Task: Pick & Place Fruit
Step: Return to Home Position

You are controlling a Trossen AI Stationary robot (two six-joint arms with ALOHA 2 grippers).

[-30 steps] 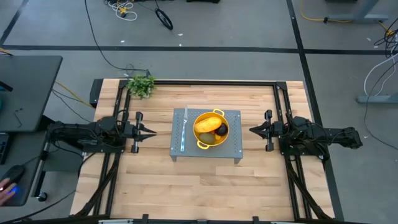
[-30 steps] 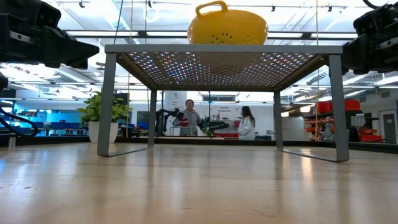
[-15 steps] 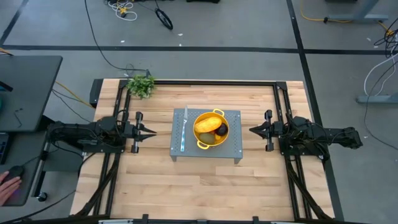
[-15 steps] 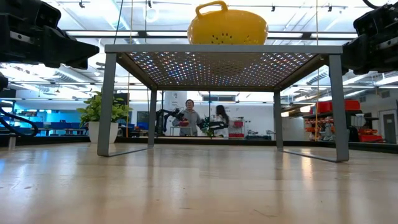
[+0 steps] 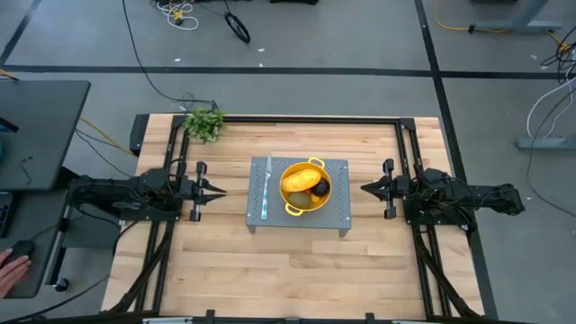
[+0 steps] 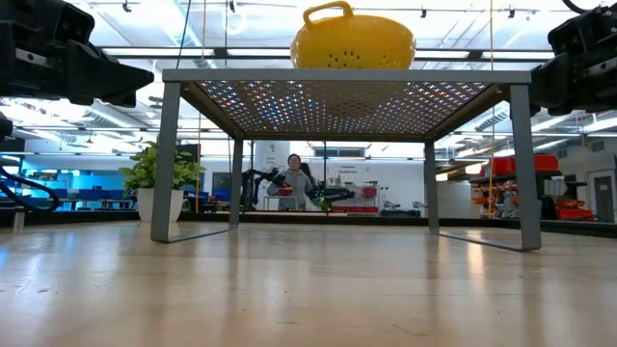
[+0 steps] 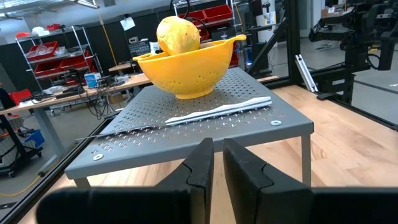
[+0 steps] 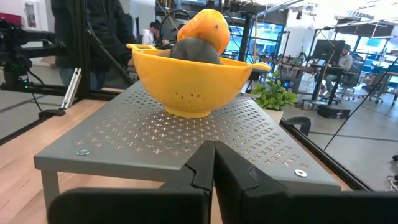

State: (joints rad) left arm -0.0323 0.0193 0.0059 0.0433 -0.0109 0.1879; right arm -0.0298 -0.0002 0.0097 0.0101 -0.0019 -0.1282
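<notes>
Table (image 5: 297, 270), light wood, seen from above. A grey perforated shelf (image 5: 337, 211) stands at its middle on four legs.

On the shelf we note a yellow strainer bowl (image 5: 286, 200). All the fruit we can see lies inside it:
- mango (image 5: 297, 180), yellow-orange, the largest piece, on the side toward the left arm
- plum (image 5: 320, 187), blackish, touching the mango on the side toward the right arm
- kiwi (image 5: 310, 200), brownish-green, at the near side of the bowl; we cannot tell whether it is one or two.

In both wrist views the mango rises above the bowl's rim.

A thin silvery knife (image 5: 266, 191) lies flat on the shelf, just beside the bowl on the left-arm side and apart from it. It runs lengthwise front to back.

Left gripper (image 5: 220, 191): it hangs over the table's left part, pointing at the shelf and well clear of it. Its fingers are drawn close with only a thin slit between them, and they hold nothing.

Right gripper (image 5: 364, 188): a mirror posture over the table's right part, apart from the shelf. Its fingers are pressed together and hold nothing.

A leafy green bunch (image 5: 204, 122) sits at the far left corner of the table.

Beyond the table, a hand (image 5: 11, 270) rests on a side desk by the left arm. In the low view a person (image 6: 294, 178) shows far back in the room, under the shelf's span.
</notes>
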